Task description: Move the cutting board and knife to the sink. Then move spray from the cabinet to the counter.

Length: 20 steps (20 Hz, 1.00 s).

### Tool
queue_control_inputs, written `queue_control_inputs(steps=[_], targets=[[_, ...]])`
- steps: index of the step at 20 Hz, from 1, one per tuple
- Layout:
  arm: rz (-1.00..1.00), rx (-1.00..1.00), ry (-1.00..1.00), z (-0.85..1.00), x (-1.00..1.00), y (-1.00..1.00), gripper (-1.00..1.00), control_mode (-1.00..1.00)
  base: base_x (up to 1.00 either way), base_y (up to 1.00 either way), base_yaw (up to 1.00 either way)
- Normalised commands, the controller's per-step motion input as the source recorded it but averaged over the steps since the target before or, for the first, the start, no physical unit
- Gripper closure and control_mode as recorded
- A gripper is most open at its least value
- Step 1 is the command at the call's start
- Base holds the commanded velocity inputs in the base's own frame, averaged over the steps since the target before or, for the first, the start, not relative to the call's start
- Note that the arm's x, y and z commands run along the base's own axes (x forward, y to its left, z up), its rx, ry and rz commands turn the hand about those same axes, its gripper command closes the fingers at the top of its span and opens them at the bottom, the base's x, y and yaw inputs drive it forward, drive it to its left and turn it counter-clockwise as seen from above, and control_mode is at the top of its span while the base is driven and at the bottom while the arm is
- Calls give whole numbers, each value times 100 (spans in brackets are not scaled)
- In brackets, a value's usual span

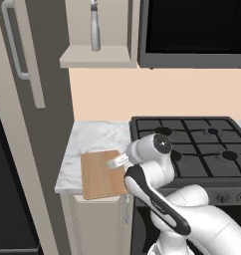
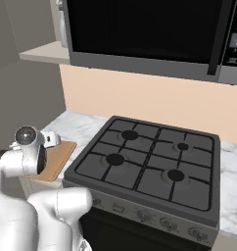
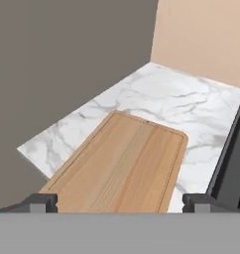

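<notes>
Cutting board [image 3: 124, 166] lies lengthwise toward the wall; claw [image 3: 120, 202] spread wide, empty.

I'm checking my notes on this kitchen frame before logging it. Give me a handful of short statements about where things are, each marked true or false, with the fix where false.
1. The cutting board lies flat on the counter to the left of the stovetop. True.
2. The spray stands on the counter beside the board. False: it stands upright on the open cabinet shelf above the counter.
3. The gripper is shut on the board. False: its fingertips stand wide apart, one at each side of the board's near end, in the hand view.
4. A pot sits on a burner. False: all four burners are bare.
5. The board's near edge overhangs the counter's front edge. True, as seen from the left base view.
</notes>
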Motion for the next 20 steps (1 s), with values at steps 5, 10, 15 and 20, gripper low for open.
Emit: queue_control_inputs(steps=[5, 10, 15, 20], targets=[[3, -17, -3, 76, -91, 20, -100, -100, 0, 0, 0], [0, -25, 0, 66, -85, 22, -100, -100, 0, 0, 0], [0, -28, -1, 25, -68, 20, -100, -100, 0, 0, 0], [6, -16, -11, -41, -41, 3, -100, -100, 0, 0, 0]])
